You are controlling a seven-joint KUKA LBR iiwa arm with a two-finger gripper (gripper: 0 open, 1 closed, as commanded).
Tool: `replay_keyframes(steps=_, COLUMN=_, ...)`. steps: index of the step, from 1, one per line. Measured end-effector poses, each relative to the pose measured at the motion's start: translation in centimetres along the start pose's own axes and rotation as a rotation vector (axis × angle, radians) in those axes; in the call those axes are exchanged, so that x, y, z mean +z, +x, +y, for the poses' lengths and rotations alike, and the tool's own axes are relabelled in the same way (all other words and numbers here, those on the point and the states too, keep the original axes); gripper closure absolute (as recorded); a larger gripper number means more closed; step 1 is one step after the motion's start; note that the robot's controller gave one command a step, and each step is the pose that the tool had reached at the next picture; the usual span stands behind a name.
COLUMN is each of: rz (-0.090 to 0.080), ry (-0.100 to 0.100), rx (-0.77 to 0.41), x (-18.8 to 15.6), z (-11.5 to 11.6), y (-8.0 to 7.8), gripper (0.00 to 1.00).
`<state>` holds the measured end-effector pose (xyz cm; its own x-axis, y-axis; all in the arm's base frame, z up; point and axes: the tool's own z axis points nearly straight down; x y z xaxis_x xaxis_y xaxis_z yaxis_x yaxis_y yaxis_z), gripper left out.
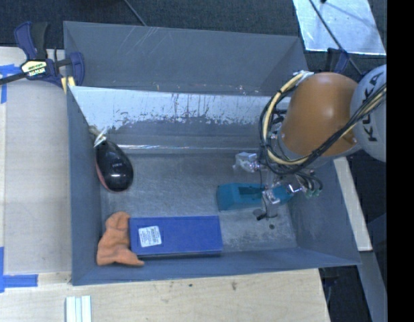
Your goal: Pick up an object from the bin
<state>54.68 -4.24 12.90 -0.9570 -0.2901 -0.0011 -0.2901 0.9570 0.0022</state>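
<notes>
Teal block [232, 196], flat on the floor of the bin [193, 116], right of centre and near the right wall. Right end hidden under the gripper [267, 211], so full length and exact shape hard to make out; left end free and squared off. Long axis roughly left to right across the view, running from the middle of the floor toward the right wall.

Nearest the camera, along the near wall: blue box [186, 235], lying flat, white label [148, 235] on its left part, long axis also left to right, its right end close to the block's left end. Touching its left end, crumpled orange cloth [115, 241] in the near left corner.

Further back, gripper down at the block's right end; touching it or just above it, cannot tell. Open or closed, cannot tell either: tip dark and crowded with small fittings. Above it, orange cover [321, 116] and looped cables [269, 123], masking the wrist and part of the right wall.

Further back still, black mouse [113, 167] beside the left wall, well apart from the rest, with a small pale bit at its far end too small to identify. Last, far wall with dark streaks.
</notes>
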Motion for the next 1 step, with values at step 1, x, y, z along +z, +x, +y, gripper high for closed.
replay_keyframes(steps=1, rz=0.000, ry=0.002, rx=-0.029, x=4.55, z=-1.35, y=0.02, gripper=1.00)
